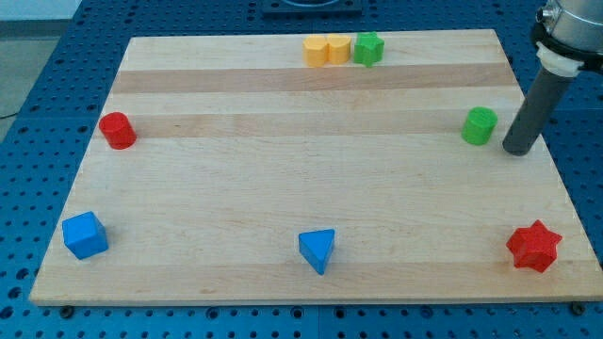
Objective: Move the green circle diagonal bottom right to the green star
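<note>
claw-less rod, my tip (pixel 517 151) just right of green circle (pixel 479 125).

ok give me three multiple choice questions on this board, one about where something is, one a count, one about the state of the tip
1. Where is my tip relative to the green circle?
A. just to the view's right of it
B. far to the view's left of it
C. resting on top of it

2. How many blue blocks are on the board?
A. one
B. two
C. four

3. Is my tip touching the green circle?
A. yes, pressed hard against it
B. no, a narrow gap shows between them
C. the tip is hidden

Answers:
1. A, the rod stands beside the circle near the view's right edge.
2. B, a blue cube at the view's bottom left and a blue triangle at bottom centre.
3. B, a strip of wood shows between circle and rod.
</note>
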Robot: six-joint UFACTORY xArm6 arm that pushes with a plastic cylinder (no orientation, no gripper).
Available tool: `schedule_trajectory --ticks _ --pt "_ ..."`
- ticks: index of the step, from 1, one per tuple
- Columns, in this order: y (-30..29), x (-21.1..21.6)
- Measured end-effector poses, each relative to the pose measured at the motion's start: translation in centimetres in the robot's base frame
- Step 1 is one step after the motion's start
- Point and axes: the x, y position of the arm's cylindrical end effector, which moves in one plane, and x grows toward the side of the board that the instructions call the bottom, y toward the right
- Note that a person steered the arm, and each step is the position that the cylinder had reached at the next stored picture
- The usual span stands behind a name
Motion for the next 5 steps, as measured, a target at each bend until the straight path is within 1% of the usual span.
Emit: schedule_trajectory --ticks 2,3,4,5 --pt "-1.1 0.6" --pt "-2.0 -1.4" --pt "-4.9 -2.6" --pt "-6.3 -3.6"
